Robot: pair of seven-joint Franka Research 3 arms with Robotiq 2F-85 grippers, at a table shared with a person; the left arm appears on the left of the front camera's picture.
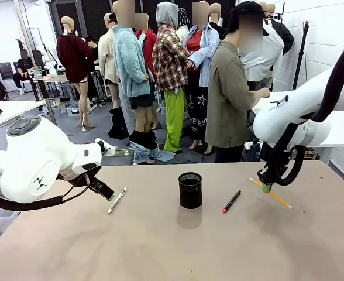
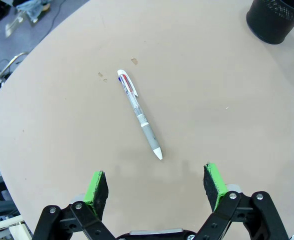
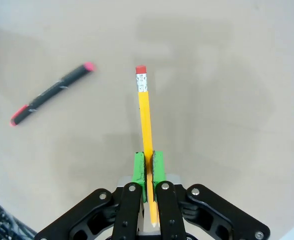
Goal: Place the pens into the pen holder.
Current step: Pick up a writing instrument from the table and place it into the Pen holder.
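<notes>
Right of the pen holder (image 1: 190,190), right gripper (image 3: 148,166) clamps the pencil (image 3: 144,110); left gripper (image 2: 156,186) gapes wide near white pen (image 2: 139,114).

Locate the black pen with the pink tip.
Front view: the black pen lies flat on the table right of centre, between the pen holder and the yellow pencil, touching neither.

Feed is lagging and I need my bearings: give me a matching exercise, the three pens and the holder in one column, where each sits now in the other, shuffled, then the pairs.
Things
1. white pen
2. black pen
3. yellow pencil
4. pen holder

Places
A. upright at the middle of the table
B. clamped in the right gripper
C. flat on the table, before the open left gripper
D. flat on the table, just right of the pen holder

Pairs: 1-C, 2-D, 3-B, 4-A
</notes>
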